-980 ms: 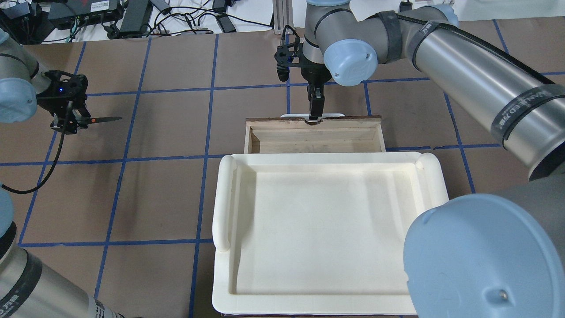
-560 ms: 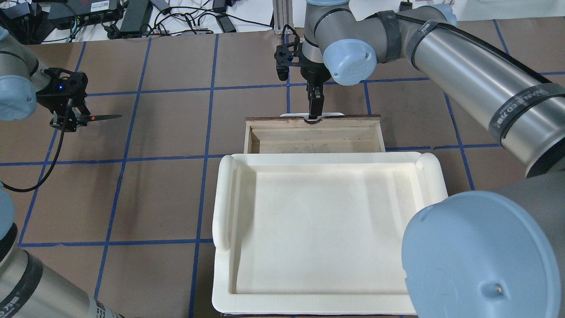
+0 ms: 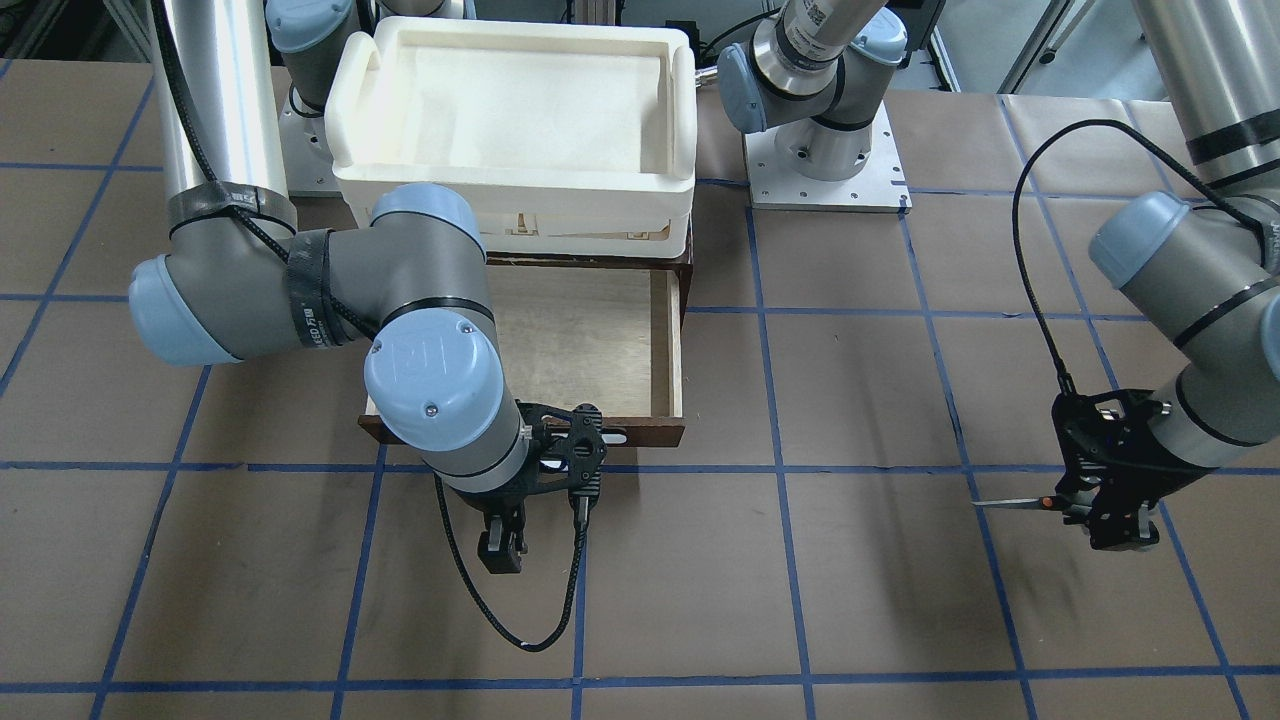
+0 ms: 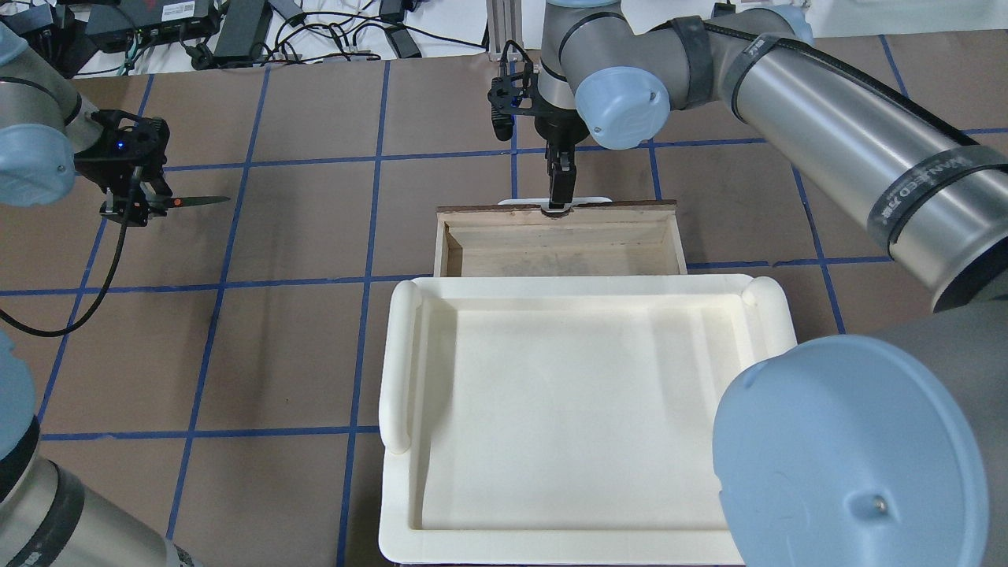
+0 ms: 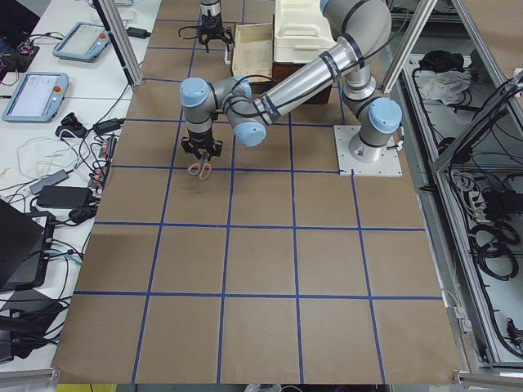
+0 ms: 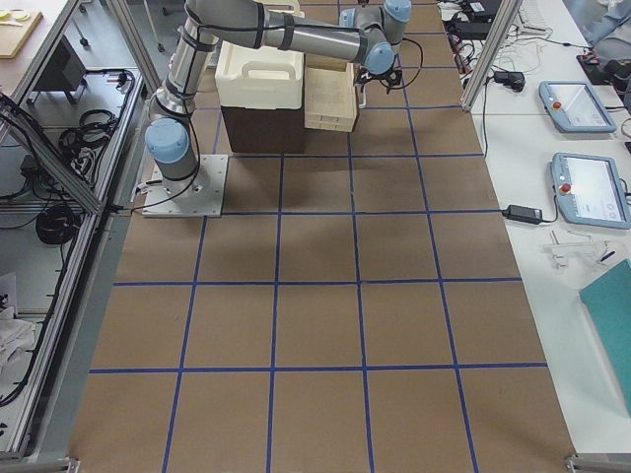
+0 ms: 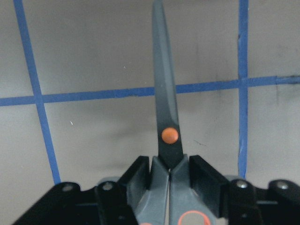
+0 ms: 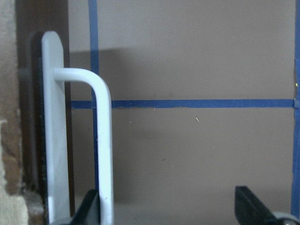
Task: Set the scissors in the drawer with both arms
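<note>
The scissors [image 4: 187, 201] have dark blades and an orange pivot dot. My left gripper [image 4: 128, 206] is shut on their handles and holds them above the table at the far left, blades level and pointing right. The left wrist view shows the blades [image 7: 166, 112] sticking out past the closed fingers. They also show in the front view [image 3: 1020, 502]. The drawer [image 4: 630, 207] is pulled out, with its pale inside bare. My right gripper [image 4: 559, 197] is at its white bar handle [image 8: 102, 140]. It is open, and the handle lies just inside one finger [image 8: 89, 211].
A big white tray-like box [image 4: 398, 362] sits on the cabinet above the drawer, near the robot. Brown table paper with blue tape lines lies all round. Cables and power bricks [image 4: 236, 31] lie past the far table edge.
My left gripper has moved a little away from the robot and to the right with the scissors. The drawer front and my right gripper have shifted slightly farther out.
</note>
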Controlling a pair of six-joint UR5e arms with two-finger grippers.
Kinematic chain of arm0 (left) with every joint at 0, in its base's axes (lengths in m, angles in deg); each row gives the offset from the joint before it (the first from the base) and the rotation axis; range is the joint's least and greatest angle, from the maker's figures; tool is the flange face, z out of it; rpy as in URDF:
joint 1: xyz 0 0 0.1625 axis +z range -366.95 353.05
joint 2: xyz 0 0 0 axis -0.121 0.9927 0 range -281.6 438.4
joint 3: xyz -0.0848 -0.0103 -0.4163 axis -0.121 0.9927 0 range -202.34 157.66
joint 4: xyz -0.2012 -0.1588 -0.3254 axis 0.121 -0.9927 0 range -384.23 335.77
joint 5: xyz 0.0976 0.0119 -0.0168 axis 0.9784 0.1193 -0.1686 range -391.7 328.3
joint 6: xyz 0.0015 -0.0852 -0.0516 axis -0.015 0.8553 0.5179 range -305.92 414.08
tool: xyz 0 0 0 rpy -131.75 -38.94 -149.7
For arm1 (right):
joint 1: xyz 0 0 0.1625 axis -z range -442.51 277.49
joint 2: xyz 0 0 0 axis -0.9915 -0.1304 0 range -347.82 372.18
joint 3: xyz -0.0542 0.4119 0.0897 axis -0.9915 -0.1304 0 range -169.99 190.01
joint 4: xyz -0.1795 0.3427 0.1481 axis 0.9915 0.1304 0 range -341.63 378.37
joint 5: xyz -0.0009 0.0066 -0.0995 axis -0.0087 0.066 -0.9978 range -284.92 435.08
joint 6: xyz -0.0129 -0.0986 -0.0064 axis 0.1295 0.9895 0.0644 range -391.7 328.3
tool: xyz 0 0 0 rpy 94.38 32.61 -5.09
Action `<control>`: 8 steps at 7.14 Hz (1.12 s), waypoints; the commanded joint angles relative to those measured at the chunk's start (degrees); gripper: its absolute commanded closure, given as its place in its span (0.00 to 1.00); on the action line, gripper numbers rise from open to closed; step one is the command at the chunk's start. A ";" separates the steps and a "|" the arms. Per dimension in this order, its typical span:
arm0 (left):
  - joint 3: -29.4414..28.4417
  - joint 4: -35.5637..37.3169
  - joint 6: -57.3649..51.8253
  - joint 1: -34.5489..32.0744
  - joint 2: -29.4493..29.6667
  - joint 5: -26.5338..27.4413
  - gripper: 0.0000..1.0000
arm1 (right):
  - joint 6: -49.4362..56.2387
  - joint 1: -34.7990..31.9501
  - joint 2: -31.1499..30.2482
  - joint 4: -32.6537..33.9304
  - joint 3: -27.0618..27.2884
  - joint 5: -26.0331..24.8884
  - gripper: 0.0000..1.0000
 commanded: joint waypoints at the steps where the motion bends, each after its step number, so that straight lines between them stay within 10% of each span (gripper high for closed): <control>1: -0.53 -3.45 4.63 -3.26 -3.09 -0.11 1.00 | -0.56 0.62 -1.25 -0.70 -0.04 0.00 0.00; 8: -0.53 -12.24 19.75 -17.14 -9.87 -2.66 1.00 | -9.43 2.47 -19.42 -17.26 0.57 2.99 0.00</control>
